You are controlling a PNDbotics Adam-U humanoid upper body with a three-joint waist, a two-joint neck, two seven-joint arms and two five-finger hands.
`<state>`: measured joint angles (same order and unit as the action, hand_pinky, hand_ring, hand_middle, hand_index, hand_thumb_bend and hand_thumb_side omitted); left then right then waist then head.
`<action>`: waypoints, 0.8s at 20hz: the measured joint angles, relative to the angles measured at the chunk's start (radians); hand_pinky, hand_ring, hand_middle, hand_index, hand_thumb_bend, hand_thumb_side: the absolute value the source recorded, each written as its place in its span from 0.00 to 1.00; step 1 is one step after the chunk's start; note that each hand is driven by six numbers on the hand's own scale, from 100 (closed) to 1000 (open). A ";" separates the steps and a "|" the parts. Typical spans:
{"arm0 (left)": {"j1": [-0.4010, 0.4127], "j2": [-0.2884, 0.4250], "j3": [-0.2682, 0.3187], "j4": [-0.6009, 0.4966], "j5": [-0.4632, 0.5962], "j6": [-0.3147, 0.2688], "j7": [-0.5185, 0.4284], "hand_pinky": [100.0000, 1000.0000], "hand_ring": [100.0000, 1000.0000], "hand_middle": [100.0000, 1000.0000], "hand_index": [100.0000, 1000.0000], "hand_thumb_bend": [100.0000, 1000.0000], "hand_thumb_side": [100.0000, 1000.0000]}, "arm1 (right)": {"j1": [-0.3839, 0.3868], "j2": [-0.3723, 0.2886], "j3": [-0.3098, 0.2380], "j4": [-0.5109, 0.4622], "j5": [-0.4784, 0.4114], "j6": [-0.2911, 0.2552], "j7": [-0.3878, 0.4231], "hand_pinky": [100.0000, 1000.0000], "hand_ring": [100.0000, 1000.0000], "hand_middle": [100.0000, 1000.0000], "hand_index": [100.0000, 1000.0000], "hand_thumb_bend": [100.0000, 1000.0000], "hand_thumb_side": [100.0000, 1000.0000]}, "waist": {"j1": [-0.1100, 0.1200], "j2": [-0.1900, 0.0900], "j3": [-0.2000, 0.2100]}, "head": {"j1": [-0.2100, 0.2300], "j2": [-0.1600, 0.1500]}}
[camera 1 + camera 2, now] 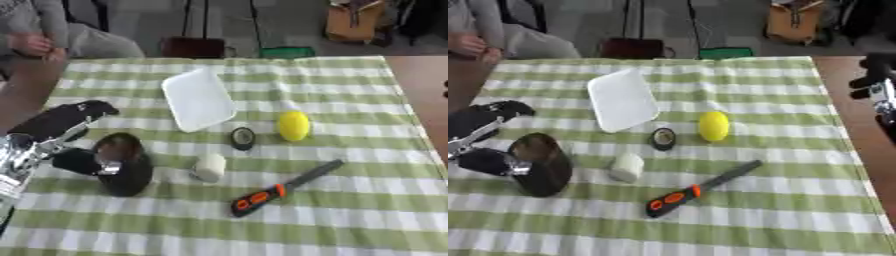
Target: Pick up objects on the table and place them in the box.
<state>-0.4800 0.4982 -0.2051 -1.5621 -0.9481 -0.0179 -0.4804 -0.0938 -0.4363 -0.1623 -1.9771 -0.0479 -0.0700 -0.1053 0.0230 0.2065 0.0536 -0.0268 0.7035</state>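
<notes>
1. Nearest the camera, the knife (282, 189) lies flat on the checked desk (367, 220), orange grip towards the viewer, dark blade angled away towards the lemon (294, 125).
2. It looks stiff and light; I would take it by the orange grip.
3. Left of the knife, the left hand (83, 159) reaches wide open towards a dark round pot (123, 164), likely smooth and prone to slip.
4. Between them lies a white roll (209, 167); beyond it, a small dark disc (242, 137) and a white tray (198, 99).
5. Far right of the lemon, the right hand (874, 87) shows; I cannot tell its fingers' state.
</notes>
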 measured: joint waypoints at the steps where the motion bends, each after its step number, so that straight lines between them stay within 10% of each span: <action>1: -0.010 -0.016 -0.004 0.010 -0.013 0.000 0.003 0.79 0.87 0.86 0.93 0.89 0.70 | 0.000 0.000 0.002 0.000 0.000 0.000 0.001 0.54 0.57 0.66 0.73 0.14 0.55 | -0.001 0.001 0.000 | 0.000 0.000; 16: -0.023 -0.069 -0.030 0.054 -0.075 -0.045 -0.034 0.56 0.61 0.69 0.84 0.80 0.58 | -0.003 0.000 0.003 0.000 0.000 -0.001 0.003 0.54 0.57 0.66 0.73 0.13 0.56 | 0.000 0.005 -0.001 | 0.001 0.001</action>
<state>-0.5026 0.4291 -0.2350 -1.5078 -1.0232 -0.0625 -0.5142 -0.0964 -0.4359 -0.1593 -1.9771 -0.0479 -0.0705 -0.1024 0.0225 0.2112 0.0530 -0.0260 0.7041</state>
